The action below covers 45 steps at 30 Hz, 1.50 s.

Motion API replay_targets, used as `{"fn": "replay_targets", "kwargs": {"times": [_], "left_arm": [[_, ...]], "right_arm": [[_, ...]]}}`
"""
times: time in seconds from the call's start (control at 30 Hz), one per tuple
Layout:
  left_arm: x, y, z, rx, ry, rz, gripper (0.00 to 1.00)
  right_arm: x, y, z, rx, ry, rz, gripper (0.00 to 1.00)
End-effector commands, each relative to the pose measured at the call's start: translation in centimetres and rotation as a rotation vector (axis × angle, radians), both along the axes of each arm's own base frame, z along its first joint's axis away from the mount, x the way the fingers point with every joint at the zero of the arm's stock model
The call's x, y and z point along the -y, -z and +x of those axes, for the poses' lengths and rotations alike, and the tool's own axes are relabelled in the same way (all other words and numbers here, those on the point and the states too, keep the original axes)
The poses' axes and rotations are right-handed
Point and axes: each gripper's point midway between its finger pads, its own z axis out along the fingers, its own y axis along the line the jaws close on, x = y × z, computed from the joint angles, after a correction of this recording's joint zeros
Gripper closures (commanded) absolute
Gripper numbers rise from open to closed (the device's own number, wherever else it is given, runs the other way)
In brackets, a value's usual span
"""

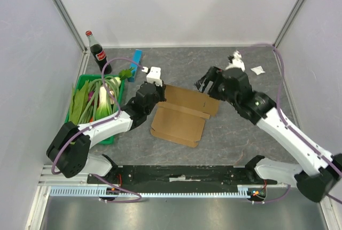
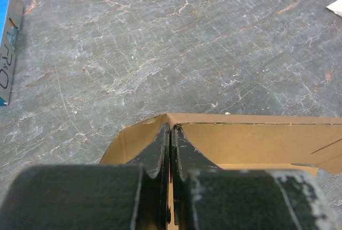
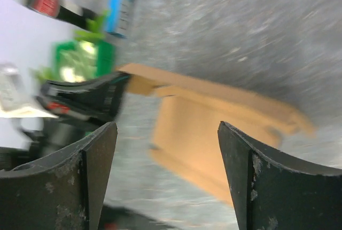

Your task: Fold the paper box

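The grey stone-patterned table carries the paper box, a flat blank of thin brown cardboard. It lies in the middle, between the two arms, and one panel is partly lifted at the far side. The left gripper has its jaws pressed together at the far-left corner of the blank, and the thin raised wall seems to pass between them. The right gripper hangs near the far-right edge with its jaws wide apart, holding nothing. Its wrist picture is blurred, but the gripper does not touch the cardboard.

In my judgement the risk is in this small pinch at a corner. If the right gripper pushes the blank sideways, the thin cardboard can slip out of the left jaws or tear at a slit. A push away from the scored line could also make a crease in the wrong place.

Counted: one table, one paper box and two arms. There is one green plastic crate full of leafy vegetables, one dark glass cola bottle, one slim blue bar and one small white paper scrap.
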Motion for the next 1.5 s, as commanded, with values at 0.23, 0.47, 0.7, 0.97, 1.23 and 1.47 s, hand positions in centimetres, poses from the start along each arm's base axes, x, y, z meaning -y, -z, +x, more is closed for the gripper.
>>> {"fn": "replay_targets", "kwargs": {"times": [0.23,0.47,0.7,0.97,1.23,1.47], "left_arm": [[-2.1,-2.2,-0.5,0.046,-0.157,-0.21,0.98],[-2.8,-2.6,-0.9,0.064,-0.186,-0.247,0.98],[-2.8,-3.0,-1.2,0.074,-0.19,-0.259,0.98],[-2.8,-3.1,-1.5,0.088,-0.19,-0.269,0.98],[-2.6,-2.4,-2.3,0.065,-0.158,-0.297,0.87],[-3.3,-4.3,-6.3,0.015,-0.052,-0.36,0.4]], "right_arm": [[-8.0,2.0,2.2,-0.346,0.424,0.976,0.28],[-8.1,4.0,4.1,-0.361,0.546,0.996,0.48],[-9.4,5.5,5.3,-0.383,0.577,0.996,0.57],[-10.4,6.0,5.9,-0.382,0.583,0.983,0.76],[-10.2,7.4,5.8,-0.347,0.559,0.961,1.0],[-8.8,8.9,4.7,-0.245,0.444,0.977,1.0]]}}
